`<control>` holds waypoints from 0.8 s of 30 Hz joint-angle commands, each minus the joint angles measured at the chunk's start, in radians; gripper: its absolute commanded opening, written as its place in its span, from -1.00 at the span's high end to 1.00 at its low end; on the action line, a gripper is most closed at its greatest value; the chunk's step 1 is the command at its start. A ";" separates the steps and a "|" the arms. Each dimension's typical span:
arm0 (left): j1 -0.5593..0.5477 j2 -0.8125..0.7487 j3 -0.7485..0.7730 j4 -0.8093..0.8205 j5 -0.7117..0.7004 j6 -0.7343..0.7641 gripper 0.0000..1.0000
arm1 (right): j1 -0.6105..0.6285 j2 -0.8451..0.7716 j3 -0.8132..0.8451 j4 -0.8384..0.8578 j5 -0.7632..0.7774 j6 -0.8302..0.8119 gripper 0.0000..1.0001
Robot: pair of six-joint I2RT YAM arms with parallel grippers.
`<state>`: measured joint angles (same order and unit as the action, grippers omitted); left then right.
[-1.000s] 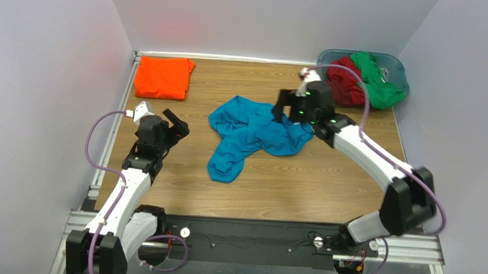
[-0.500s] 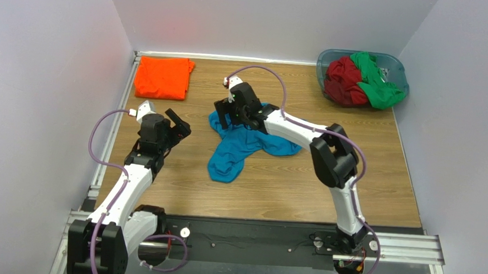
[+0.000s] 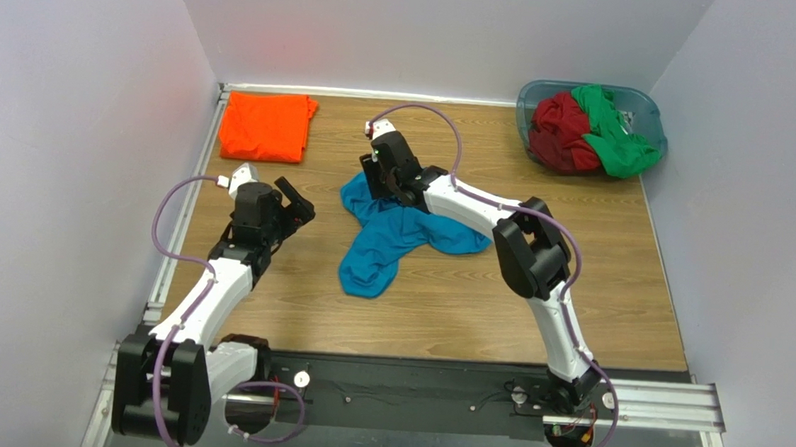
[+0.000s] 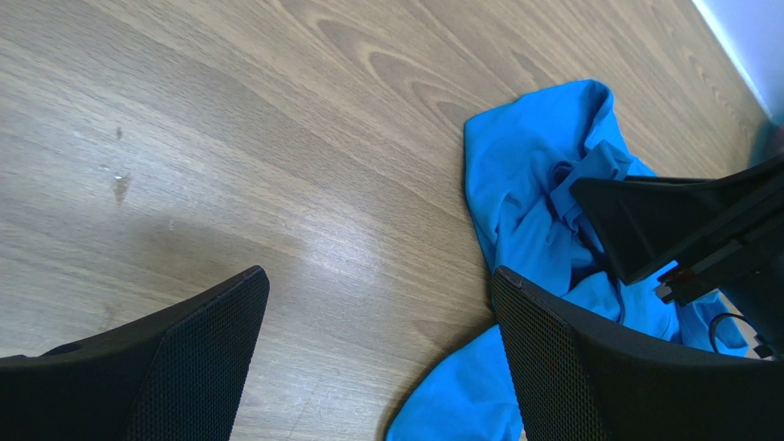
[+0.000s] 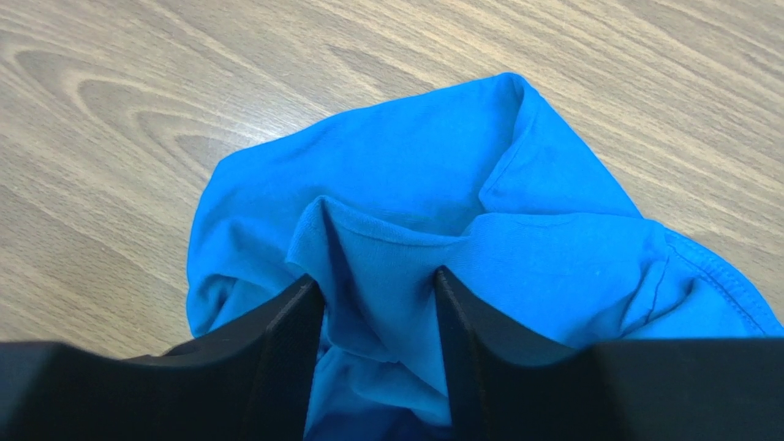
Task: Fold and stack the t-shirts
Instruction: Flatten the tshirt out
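A brown wooden table (image 3: pixel 471 304) sits in a little room with plain white walls (image 3: pixel 439 24).

The right gripper (image 5: pixel 375 280) is down on the blue shirt (image 5: pixel 414 184). Its two black fingers (image 5: pixel 299 322) are about half way closed. One finger is on each side of a bump of blue cloth, and both touch the cloth. I cannot tell if they squeeze it tight. From above, this gripper (image 3: pixel 379 185) is at the far left end of the blue shirt (image 3: pixel 402 229). The right arm reaches far across the table to get there.

The blue shirt lies crumpled in the middle of the table. One long part of it points toward the near edge.

The left gripper (image 4: pixel 379 276) is wide open and holds nothing. It hangs over bare wood, near the left side of the blue shirt (image 4: pixel 524 184) but not touching it. From above, the left gripper (image 3: pixel 295 199) is near the left side of the table.

An orange shirt (image 3: pixel 266 126) lies folded flat in the far left corner. A grey-blue tub (image 3: pixel 530 90) stands in the far right corner. A dark red shirt (image 3: pixel 559 130) and a green shirt (image 3: pixel 612 134) are bunched up inside it. The green one hangs over the rim.
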<state>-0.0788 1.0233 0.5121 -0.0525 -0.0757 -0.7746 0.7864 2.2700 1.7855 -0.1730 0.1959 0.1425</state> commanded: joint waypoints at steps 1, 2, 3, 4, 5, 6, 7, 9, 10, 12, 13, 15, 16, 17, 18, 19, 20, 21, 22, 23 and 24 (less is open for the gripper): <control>0.004 0.067 0.037 0.072 0.066 0.020 -0.97 | 0.004 -0.038 0.012 -0.005 0.036 0.025 -0.04; 0.004 0.083 0.042 0.083 0.100 0.020 -0.97 | 0.004 -0.043 0.008 -0.003 0.040 0.026 0.12; 0.004 0.101 0.046 0.095 0.112 0.020 -0.97 | 0.002 -0.047 0.005 -0.005 0.046 0.028 0.20; 0.002 0.136 0.057 0.120 0.125 0.018 -0.97 | 0.004 -0.059 0.000 -0.005 0.060 0.032 0.34; 0.002 0.155 0.060 0.135 0.158 0.020 -0.97 | 0.002 -0.069 -0.014 -0.005 0.062 0.038 0.38; -0.001 0.171 0.063 0.154 0.175 0.021 -0.97 | 0.004 -0.081 -0.020 -0.005 0.063 0.040 0.45; -0.003 0.205 0.074 0.183 0.201 0.021 -0.97 | 0.004 -0.102 -0.027 -0.005 0.062 0.048 0.51; -0.022 0.257 0.086 0.221 0.209 0.023 -0.97 | 0.004 -0.125 -0.047 -0.003 0.053 0.052 0.59; -0.032 0.276 0.094 0.229 0.209 0.024 -0.97 | 0.002 -0.136 -0.057 -0.002 0.047 0.052 0.62; -0.052 0.322 0.127 0.235 0.217 0.034 -0.97 | 0.002 -0.170 -0.084 -0.002 0.051 0.063 0.69; -0.058 0.374 0.153 0.241 0.232 0.038 -0.97 | 0.004 -0.185 -0.095 -0.003 0.054 0.068 0.73; -0.075 0.423 0.183 0.244 0.238 0.047 -0.96 | 0.002 -0.222 -0.118 -0.003 0.066 0.075 0.74; -0.090 0.467 0.210 0.252 0.240 0.052 -0.91 | 0.002 -0.234 -0.142 -0.003 0.077 0.081 0.76; -0.099 0.492 0.226 0.250 0.241 0.054 -0.87 | 0.002 -0.245 -0.159 -0.003 0.085 0.086 0.77; -0.111 0.536 0.239 0.252 0.241 0.057 -0.80 | 0.004 -0.277 -0.185 -0.003 0.098 0.091 0.78; -0.118 0.558 0.265 0.252 0.241 0.057 -0.75 | 0.004 -0.289 -0.202 -0.002 0.108 0.100 0.78; -0.121 0.579 0.279 0.252 0.246 0.057 -0.70 | 0.002 -0.308 -0.218 -0.002 0.112 0.106 0.78; -0.124 0.599 0.290 0.252 0.249 0.058 -0.66 | 0.002 -0.319 -0.230 -0.002 0.120 0.109 0.78; -0.130 0.638 0.307 0.252 0.258 0.058 -0.60 | 0.002 -0.342 -0.253 -0.002 0.134 0.111 0.78; -0.133 0.653 0.315 0.252 0.266 0.058 -0.54 | 0.002 -0.351 -0.262 -0.002 0.140 0.111 0.78; -0.136 0.665 0.319 0.252 0.266 0.057 -0.48 | 0.001 -0.359 -0.273 -0.003 0.148 0.111 0.78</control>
<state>-0.2050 1.6455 0.8032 0.1864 0.1505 -0.7345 0.7864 1.9598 1.5570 -0.1730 0.2771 0.2279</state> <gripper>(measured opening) 0.769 0.112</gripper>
